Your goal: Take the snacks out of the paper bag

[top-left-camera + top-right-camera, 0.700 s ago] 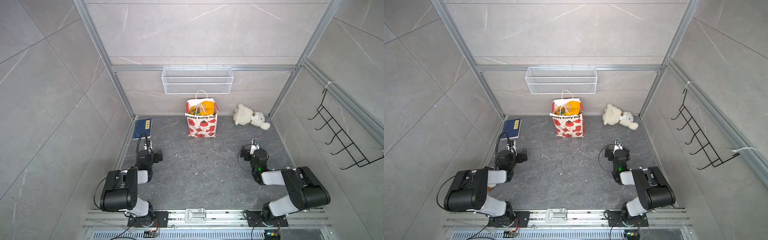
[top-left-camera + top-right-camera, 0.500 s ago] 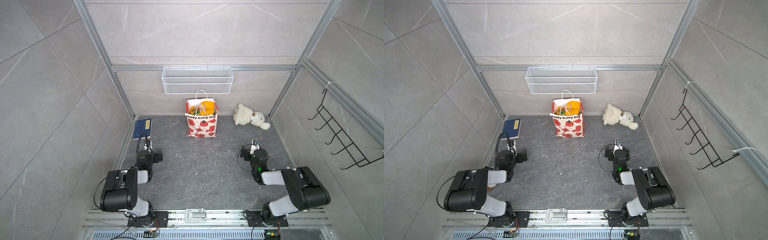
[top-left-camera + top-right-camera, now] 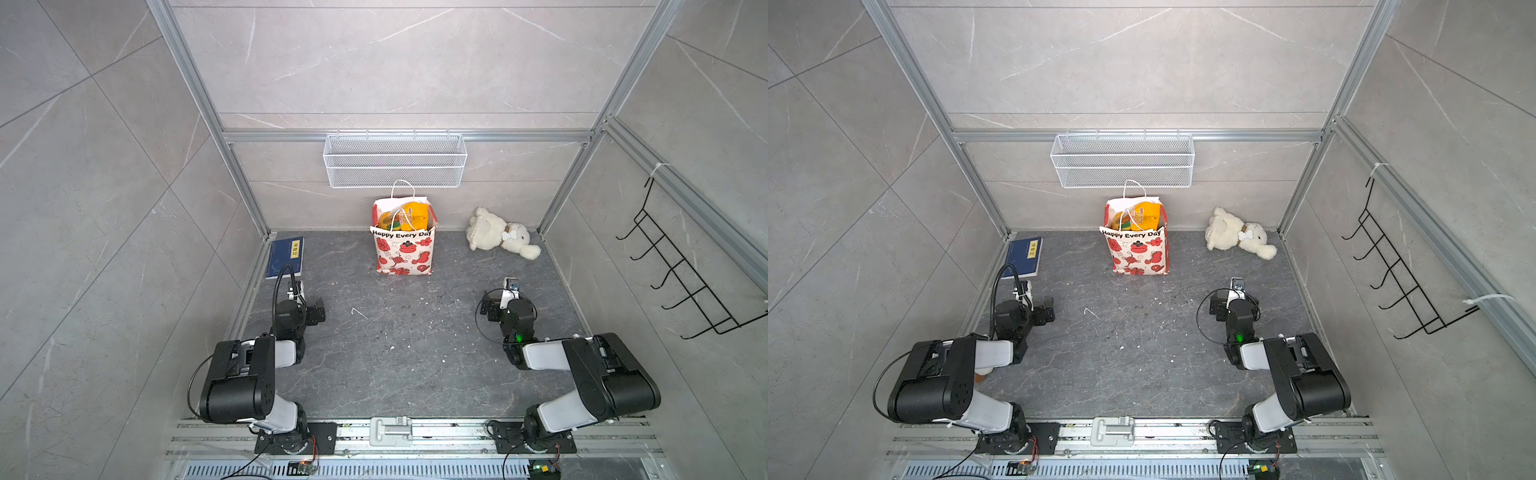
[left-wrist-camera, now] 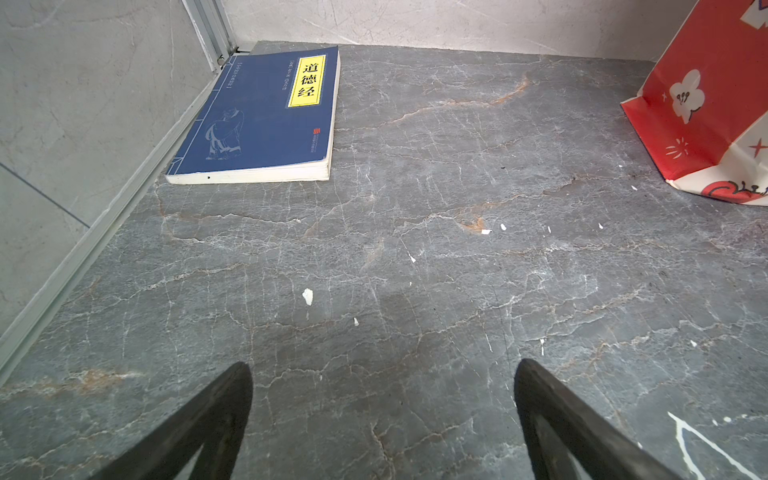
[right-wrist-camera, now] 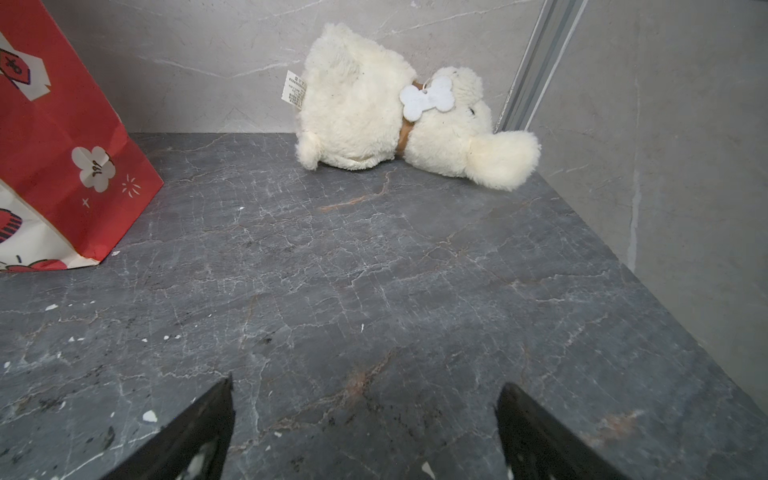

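The white paper bag (image 3: 403, 253) (image 3: 1139, 255) with red prints stands upright at the back middle of the dark floor, its mouth open. The snacks (image 3: 405, 216) (image 3: 1138, 216) show as yellow-orange packets sticking out of its top, with the rest hidden inside. My left gripper (image 3: 301, 297) (image 4: 382, 370) rests low at the front left, open and empty, with the bag's red side panel (image 4: 706, 116) far off to one side. My right gripper (image 3: 505, 297) (image 5: 365, 390) sits at the front right, also open and empty, well short of the bag (image 5: 62, 137).
A blue book (image 3: 286, 257) (image 4: 266, 116) lies flat by the left wall. A white plush toy (image 3: 498, 235) (image 5: 386, 108) lies in the back right corner. A white wire basket (image 3: 395, 162) hangs on the back wall above the bag. A black hook rack (image 3: 681, 270) hangs on the right wall.
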Controlling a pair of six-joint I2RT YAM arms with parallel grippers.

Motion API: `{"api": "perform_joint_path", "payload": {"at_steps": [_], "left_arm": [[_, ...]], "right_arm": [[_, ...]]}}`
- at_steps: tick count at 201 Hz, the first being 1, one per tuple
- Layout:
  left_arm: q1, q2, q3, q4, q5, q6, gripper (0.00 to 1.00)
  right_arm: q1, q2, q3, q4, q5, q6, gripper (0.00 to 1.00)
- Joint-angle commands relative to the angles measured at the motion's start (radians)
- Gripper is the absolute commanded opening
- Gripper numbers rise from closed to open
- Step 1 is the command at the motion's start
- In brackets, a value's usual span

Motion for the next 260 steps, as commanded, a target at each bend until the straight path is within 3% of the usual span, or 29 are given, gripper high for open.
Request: {"api": "perform_joint_path", "payload": {"at_steps": [1,77,95,112,128,142,160,186,216,260], "left_arm": [[0.009,-0.003,0.014,0.031,0.003,-0.01,1.0],[0.004,-0.023,0.0,0.058,0.014,0.002,1.0],[-0.043,-0.207,0.006,-0.122,-0.01,0.037,1.0],[-0.055,-0.439,0.077,-0.346,0.008,-0.043,0.99],[-0.054,-0.506,0.189,-0.478,0.02,-0.124,0.92],[-0.05,-0.424,0.345,-0.607,0.007,-0.178,0.51],[-0.047,-0.242,0.565,-0.721,0.101,-0.214,0.38],[-0.039,0.023,0.827,-0.789,0.244,-0.318,0.03],[-0.041,0.308,1.114,-0.922,0.343,-0.336,0.0],[-0.066,0.542,1.351,-0.985,0.378,-0.327,0.0]], "right_arm": [[-0.005,-0.002,0.016,-0.024,-0.009,0.0,0.99],[0.002,-0.036,0.007,-0.01,-0.012,-0.026,0.97],[0.061,-0.235,0.087,-0.31,-0.026,-0.09,0.88],[0.069,-0.387,0.143,-0.46,-0.046,0.02,0.89],[0.068,-0.398,0.236,-0.548,-0.138,0.095,0.85],[0.068,-0.286,0.398,-0.696,-0.156,0.185,0.77],[0.068,-0.107,0.586,-0.797,-0.246,0.251,0.58],[0.064,0.076,0.768,-0.827,-0.272,0.369,0.31],[0.064,0.293,1.03,-0.938,-0.353,0.403,0.26],[0.064,0.557,1.314,-0.995,-0.451,0.464,0.25]]}}
